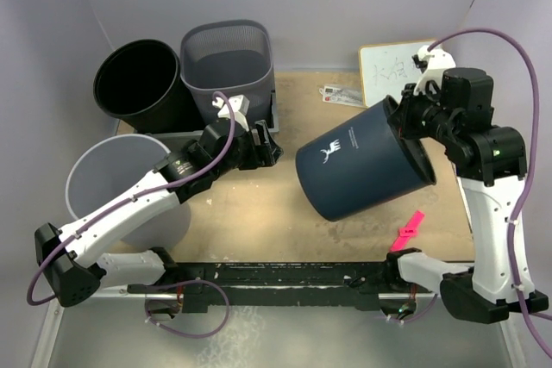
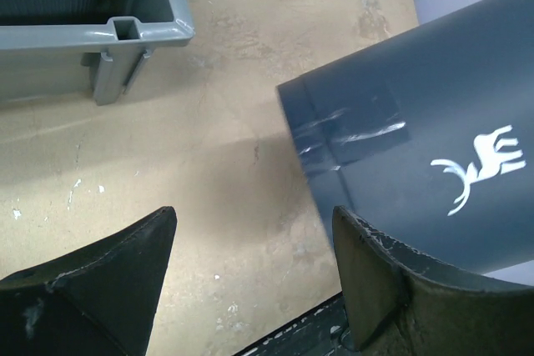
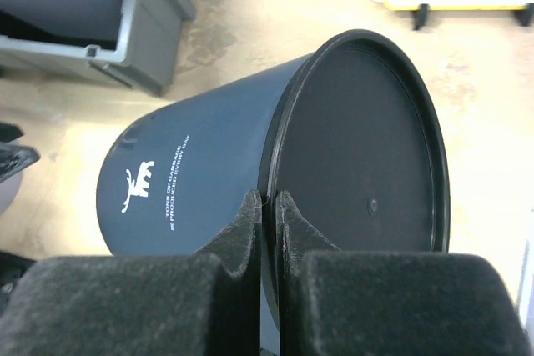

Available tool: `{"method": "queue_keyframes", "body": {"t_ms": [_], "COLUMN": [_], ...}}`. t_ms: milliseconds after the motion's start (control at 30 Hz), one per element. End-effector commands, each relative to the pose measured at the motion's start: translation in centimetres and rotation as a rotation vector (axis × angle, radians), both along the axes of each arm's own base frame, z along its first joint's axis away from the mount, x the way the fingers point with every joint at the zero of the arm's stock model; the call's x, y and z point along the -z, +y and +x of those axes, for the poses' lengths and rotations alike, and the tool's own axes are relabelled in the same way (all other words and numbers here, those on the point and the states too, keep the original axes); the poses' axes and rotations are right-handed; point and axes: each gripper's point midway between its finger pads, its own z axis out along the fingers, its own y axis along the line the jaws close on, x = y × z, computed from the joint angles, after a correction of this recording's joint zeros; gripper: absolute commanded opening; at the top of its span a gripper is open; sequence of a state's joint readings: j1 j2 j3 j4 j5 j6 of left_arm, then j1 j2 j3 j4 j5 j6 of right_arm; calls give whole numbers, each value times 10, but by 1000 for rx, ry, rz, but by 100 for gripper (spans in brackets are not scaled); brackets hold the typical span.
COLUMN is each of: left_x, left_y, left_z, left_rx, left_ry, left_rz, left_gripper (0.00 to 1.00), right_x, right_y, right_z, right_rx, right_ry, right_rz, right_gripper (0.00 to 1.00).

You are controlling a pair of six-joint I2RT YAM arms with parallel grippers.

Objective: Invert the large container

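The large container (image 1: 362, 161) is a dark navy bin with a white deer logo. It is held tilted on its side over mid-table, base toward the right arm, open mouth toward the left. My right gripper (image 1: 403, 123) is shut on the edge of its base; in the right wrist view the fingertips (image 3: 269, 206) pinch the base edge of the container (image 3: 192, 181), with the black underside showing. My left gripper (image 1: 266, 149) is open and empty, just left of the container's mouth; in its wrist view the gripper (image 2: 254, 277) is over bare table, with the container (image 2: 417, 147) at the right.
A black bin (image 1: 138, 84) and a grey mesh bin (image 1: 228, 58) stand at the back left by a grey crate (image 2: 142, 31). A pale lavender bin (image 1: 116, 183) sits front left. A whiteboard (image 1: 392, 71), cards (image 1: 341, 94) and a pink object (image 1: 408, 230) lie at the right.
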State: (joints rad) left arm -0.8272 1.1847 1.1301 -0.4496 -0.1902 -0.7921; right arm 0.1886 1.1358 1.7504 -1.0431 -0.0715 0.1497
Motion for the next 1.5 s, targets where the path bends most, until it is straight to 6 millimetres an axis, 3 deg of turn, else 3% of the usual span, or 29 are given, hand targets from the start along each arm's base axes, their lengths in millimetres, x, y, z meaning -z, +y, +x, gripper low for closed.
{"method": "queue_keyframes", "body": {"t_ms": [0, 167, 333, 367, 400, 633, 900, 1067, 1200, 1467], "left_x": [-22, -25, -24, -24, -24, -20, -12, -3, 9, 22], "left_y": [1, 2, 7, 8, 9, 8, 5, 1, -8, -39], "left_z": [5, 6, 5, 5, 5, 5, 3, 5, 8, 18], "left_rx": [-16, -25, -44, -50, -54, -63, -54, -45, -27, 31], "left_ry": [-68, -68, -68, -71, -71, -69, -57, -51, -31, -3], "left_rz": [-39, -40, -39, -41, -43, -66, -82, -77, -81, -113], "left_gripper": [73, 73, 73, 73, 73, 73, 73, 73, 73, 73], "right_x": [-95, -128, -135, -127, -131, -89, -57, -53, -45, -28], "right_y": [-42, -80, -121, -125, -128, -135, -132, -128, -108, -47], "right_z": [21, 40, 68, 75, 81, 135, 153, 153, 160, 173], "right_rx": [200, 406, 616, 639, 665, 708, 678, 658, 541, 361], "right_ry": [-339, -421, -480, -477, -511, -535, -485, -478, -473, -453], "right_rz": [-95, -203, -411, -457, -478, -676, -723, -717, -714, -761], "right_gripper": [0, 0, 0, 0, 0, 0, 0, 0, 0, 0]}}
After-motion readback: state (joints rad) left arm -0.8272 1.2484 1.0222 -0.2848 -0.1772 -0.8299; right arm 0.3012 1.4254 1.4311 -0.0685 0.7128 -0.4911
